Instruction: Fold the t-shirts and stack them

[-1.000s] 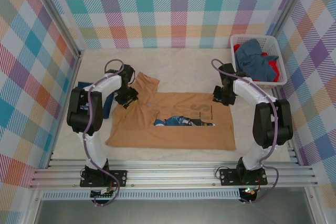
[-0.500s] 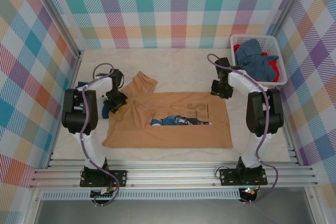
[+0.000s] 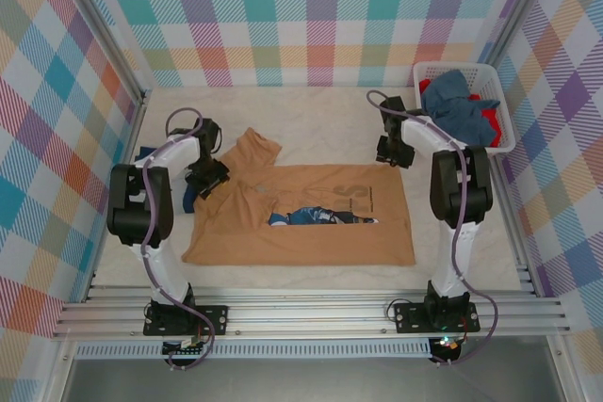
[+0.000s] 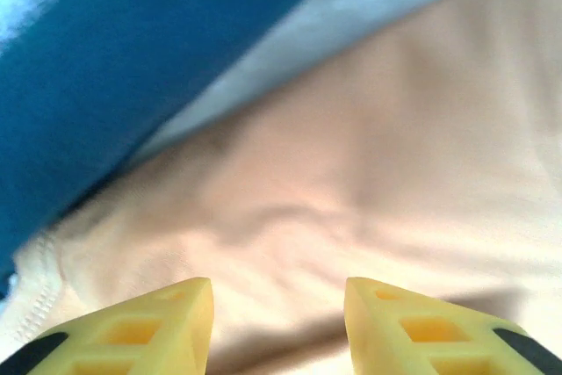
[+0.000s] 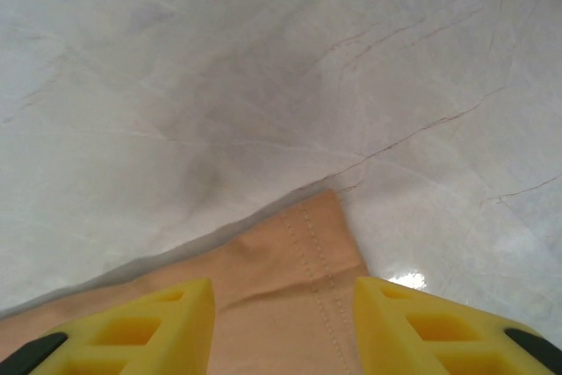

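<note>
my left gripper (image 4: 279, 327) and right gripper (image 5: 283, 327) both hang with fingers apart, gripping nothing, over the tan shirt's (image 3: 301, 244) far edge.

White shells over black joint housings on left arm (image 3: 132, 204) and right arm (image 3: 459, 185). Purple-grey cables (image 3: 179, 120) looped along the links. Black base plates (image 3: 186, 316). On left gripper (image 4: 277, 284) and right gripper (image 5: 283, 283), yellow fingers (image 4: 149, 327) with rectangular cut-outs, black pads (image 4: 35, 353).
</note>
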{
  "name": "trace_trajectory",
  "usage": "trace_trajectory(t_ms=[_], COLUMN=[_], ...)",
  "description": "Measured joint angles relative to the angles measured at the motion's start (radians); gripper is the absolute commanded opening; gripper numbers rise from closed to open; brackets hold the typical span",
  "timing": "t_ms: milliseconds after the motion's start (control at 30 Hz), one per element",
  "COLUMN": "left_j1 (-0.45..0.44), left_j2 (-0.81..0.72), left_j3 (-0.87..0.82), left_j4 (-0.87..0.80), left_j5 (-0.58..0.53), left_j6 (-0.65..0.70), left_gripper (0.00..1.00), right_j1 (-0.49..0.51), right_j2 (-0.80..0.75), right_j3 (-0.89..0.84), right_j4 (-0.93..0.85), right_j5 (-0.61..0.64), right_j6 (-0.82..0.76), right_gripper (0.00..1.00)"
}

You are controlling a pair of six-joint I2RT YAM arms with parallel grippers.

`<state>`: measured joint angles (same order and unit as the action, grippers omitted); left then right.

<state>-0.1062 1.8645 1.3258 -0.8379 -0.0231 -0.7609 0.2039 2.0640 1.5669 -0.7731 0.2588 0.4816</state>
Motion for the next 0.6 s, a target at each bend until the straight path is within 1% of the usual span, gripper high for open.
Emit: trace_trajectory(t_ms=[233, 400, 533, 600], left_j1=[-0.058, -0.063, -0.063, -0.063], left_j2=[-0.048, -0.048, -0.048, -0.048], left_j3=[0.134, 0.167, 0.167, 0.167], left_j4=[0.025, 0.037, 0.037, 0.037], left_j5=[0.02, 0.035, 0.047, 0.052], left_j6=[-0.009, -0.008, -0.008, -0.008], left_gripper=[0.46, 0.46, 0.46, 0.45], right_j1=[-0.015, -0.027, -0.035, -0.035], right_j2=[0.058, 0.058, 0.058, 0.058], right_j3=[0.011, 0.02, 0.041, 0.045], right_j4=[0.001, 0.029, 0.04, 0.043], right_j5=[0.022, 0.018, 0.008, 0.001], right_j6=[0.011, 0.011, 0.011, 0.015], right_gripper=[0.48, 0.47, 0.44, 0.38])
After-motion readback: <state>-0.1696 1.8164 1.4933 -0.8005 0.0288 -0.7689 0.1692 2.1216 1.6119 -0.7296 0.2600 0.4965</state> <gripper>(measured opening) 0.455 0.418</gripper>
